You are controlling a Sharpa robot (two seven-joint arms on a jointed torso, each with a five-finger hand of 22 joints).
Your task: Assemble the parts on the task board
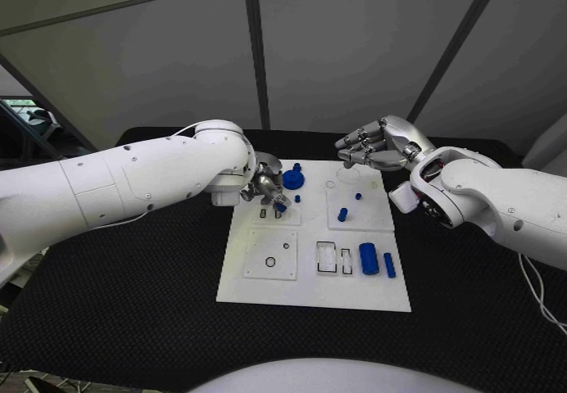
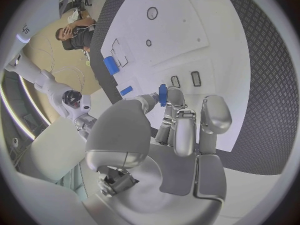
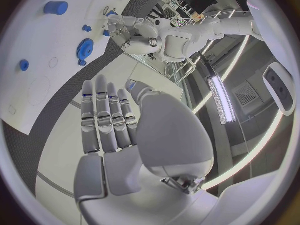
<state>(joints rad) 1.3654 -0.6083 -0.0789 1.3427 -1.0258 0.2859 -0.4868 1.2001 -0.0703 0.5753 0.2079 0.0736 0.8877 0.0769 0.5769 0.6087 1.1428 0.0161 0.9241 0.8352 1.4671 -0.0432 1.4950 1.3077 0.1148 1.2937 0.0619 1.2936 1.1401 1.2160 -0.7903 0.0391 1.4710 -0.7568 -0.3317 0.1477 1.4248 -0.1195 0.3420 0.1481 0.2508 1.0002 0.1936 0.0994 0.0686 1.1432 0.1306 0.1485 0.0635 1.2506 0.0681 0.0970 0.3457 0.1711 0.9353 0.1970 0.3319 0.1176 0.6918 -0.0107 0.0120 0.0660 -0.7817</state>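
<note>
— How are the hands posed?
— The left hand point(image 1: 262, 190) is lowered over the white task board point(image 1: 310, 291); a small blue part point(image 2: 162, 94) is pinched at its fingertips. The right hand point(image 1: 376, 144) is held above the far edge, fingers extended, nothing grasped.
— And shapes?
— A smooth blue cylinder point(image 1: 368, 258) is laid nearer; a toothed blue gear point(image 1: 293, 179) is seen farther.

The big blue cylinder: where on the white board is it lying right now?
In the head view, the big blue cylinder lies on the white board near its right edge, between a small rectangular slot and a thinner blue rod.
</note>
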